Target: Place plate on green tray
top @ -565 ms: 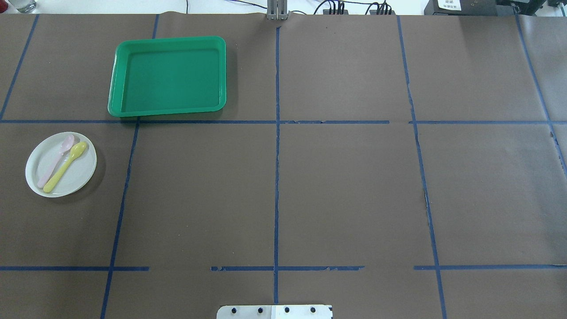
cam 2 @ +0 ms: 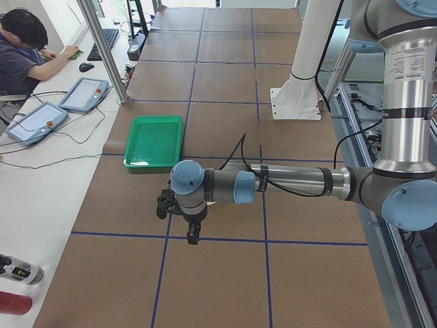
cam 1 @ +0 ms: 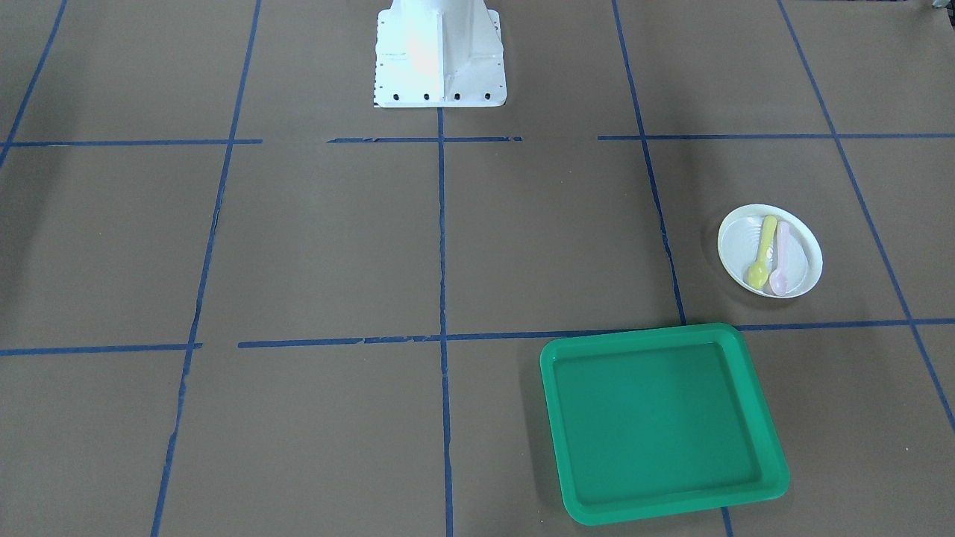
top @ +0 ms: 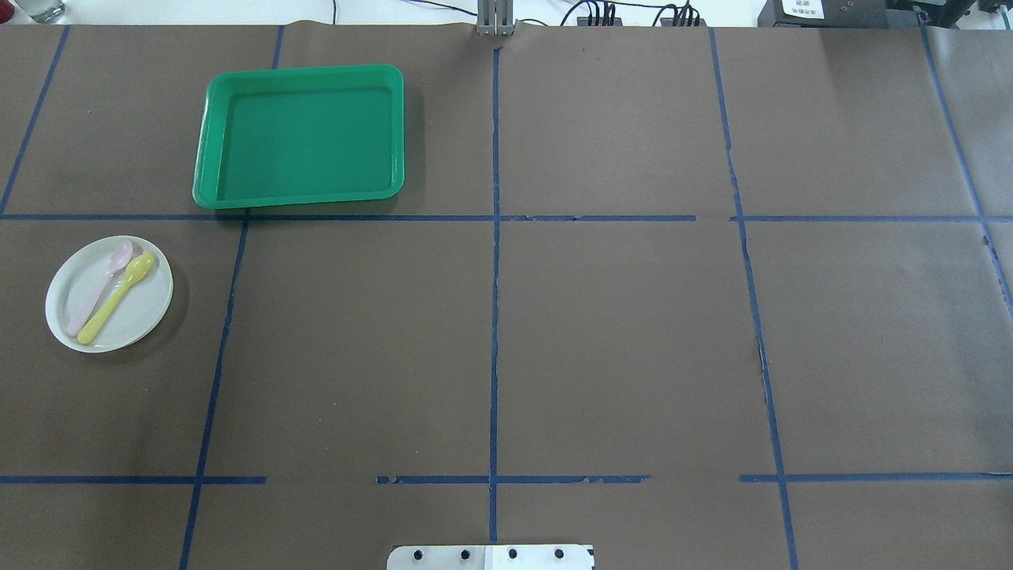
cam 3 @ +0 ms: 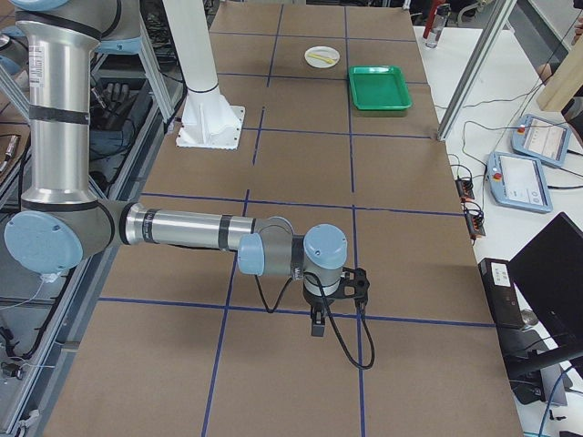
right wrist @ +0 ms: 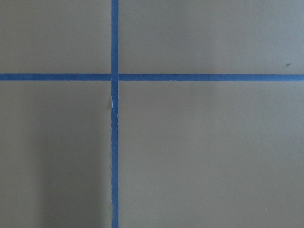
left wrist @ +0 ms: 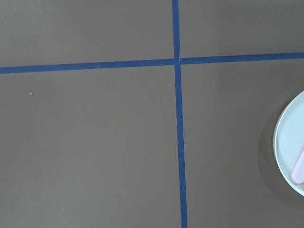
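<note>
The plate (top: 146, 309) sits on the brown surface (top: 617, 340), near the tray (top: 301, 142) but not touching it, and holds a yellow spoon (top: 119, 294) and a pink spoon (top: 96, 291). The left pincer (cam 2: 193, 236) and right pincer (cam 3: 317, 326) hang above the surface. I can't tell if either is clenched.

Lighting is even and diffuse from above; every view is bright, with no motion blur. The surface (top: 617, 332) is matte and shows no glare. In the overhead view the plate (top: 144, 310) throws a soft shadow to its lower right. The green tray (top: 301, 138) has a dark strip along its right side. In the front-facing view the robot base (cam 1: 440, 52) is bright but its detail is still visible. Exterior left shows a whitish reflection on the tray's near end. The right wrist view darkens toward its lower-left corner. The left wrist view is sharp, with a faint shadow ring round the plate's edge.
</note>
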Controlling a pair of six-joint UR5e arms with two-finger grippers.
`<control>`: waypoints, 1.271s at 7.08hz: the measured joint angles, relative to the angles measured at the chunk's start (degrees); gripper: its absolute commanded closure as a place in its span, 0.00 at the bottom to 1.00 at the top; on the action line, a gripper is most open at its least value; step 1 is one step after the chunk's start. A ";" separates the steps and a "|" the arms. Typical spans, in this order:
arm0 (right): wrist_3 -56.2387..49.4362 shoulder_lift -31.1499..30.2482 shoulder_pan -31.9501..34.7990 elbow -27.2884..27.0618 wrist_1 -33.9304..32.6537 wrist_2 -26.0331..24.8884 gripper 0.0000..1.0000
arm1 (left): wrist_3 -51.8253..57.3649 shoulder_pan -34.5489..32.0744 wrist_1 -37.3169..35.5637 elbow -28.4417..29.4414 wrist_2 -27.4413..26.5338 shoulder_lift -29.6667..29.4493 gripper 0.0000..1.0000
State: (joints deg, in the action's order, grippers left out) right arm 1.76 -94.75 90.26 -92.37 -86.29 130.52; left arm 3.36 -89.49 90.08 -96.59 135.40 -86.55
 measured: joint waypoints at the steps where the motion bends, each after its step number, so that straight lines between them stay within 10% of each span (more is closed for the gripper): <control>1: 0.00 0.00 0.00 0.00 0.02 0.00 0.00 | -0.55 0.57 1.67 -0.22 -0.18 -1.32 0.00; 4: 0.00 0.00 0.00 0.00 -0.01 0.00 0.00 | -12.73 9.34 5.38 -0.86 -0.34 -5.68 0.00; 9: 0.00 0.00 0.00 0.03 -0.01 0.00 0.00 | -32.43 24.32 31.18 12.43 -5.75 -6.16 0.00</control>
State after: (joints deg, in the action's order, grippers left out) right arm 1.76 -94.74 90.26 -92.34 -86.31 130.52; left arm -29.07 -65.17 121.26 -84.16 129.65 -92.71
